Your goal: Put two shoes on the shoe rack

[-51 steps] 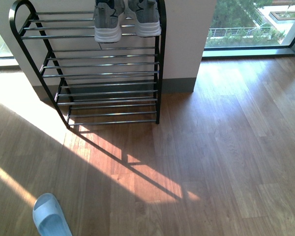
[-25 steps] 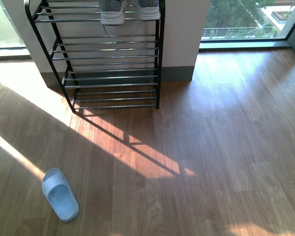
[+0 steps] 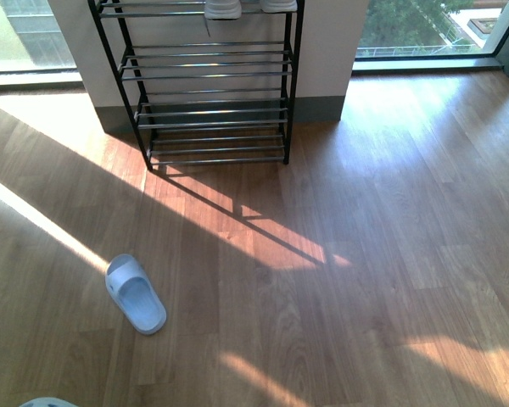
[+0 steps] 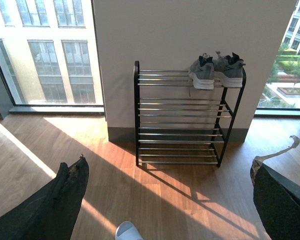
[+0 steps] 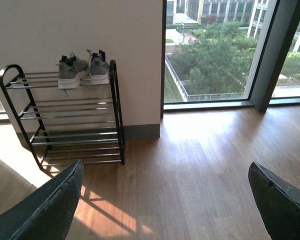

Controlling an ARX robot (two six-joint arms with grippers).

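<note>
In the front view, a pale blue edge (image 3: 47,402) that may be a second slide shows at the lower left border; too little is visible to be sure. Just right of it and further off, one slide (image 3: 136,294) lies sole down on the wood floor (image 3: 382,254), in shade beside a strip of sunlight and well apart from the rack. The rack (image 3: 212,108) stands against the wall (image 3: 322,42), between two windows. Only the white toes of the sneakers (image 3: 223,8) show at the top edge.

The left wrist view shows the whole rack (image 4: 180,116), with both sneakers (image 4: 215,71) side by side at the right end of the top tier, toes toward the room and touching each other. The left tool (image 4: 167,165) is spread wide and holds nothing, with a slide tip (image 4: 128,231) below it.

In the right wrist view, the right tool (image 5: 165,167) is also spread wide and empty, with the sneakers (image 5: 85,70) on the rack (image 5: 75,132)
</note>
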